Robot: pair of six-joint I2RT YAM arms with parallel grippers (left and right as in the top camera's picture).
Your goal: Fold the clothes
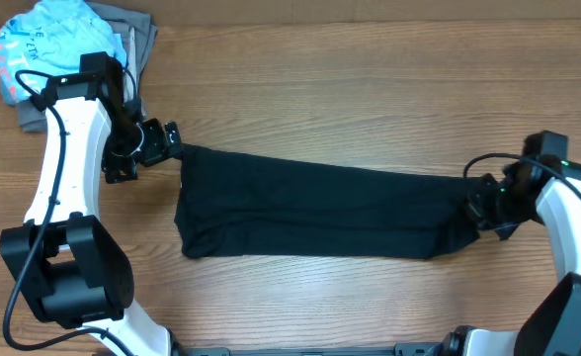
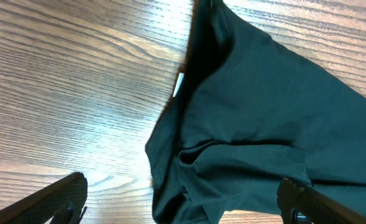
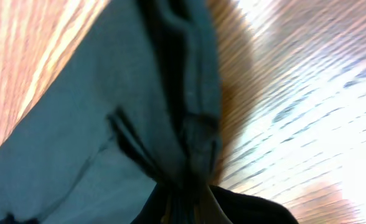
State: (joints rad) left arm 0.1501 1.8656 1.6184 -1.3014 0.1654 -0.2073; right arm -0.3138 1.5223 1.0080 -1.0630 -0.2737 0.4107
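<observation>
A black garment (image 1: 320, 203) lies stretched in a long band across the wooden table. My left gripper (image 1: 167, 138) is at its upper left corner. In the left wrist view the jaws (image 2: 183, 205) are wide open with the garment's edge (image 2: 245, 112) lying between the fingers, not pinched. My right gripper (image 1: 478, 210) is at the garment's right end. In the right wrist view it (image 3: 189, 202) is shut on a bunched fold of the dark cloth (image 3: 108, 93), which is drawn tight towards the jaws.
A pile of other clothes sits at the table's far left corner: a light blue printed garment (image 1: 43, 44) on top of a grey one (image 1: 137, 35). Bare wood table (image 1: 370, 89) surrounds the black garment.
</observation>
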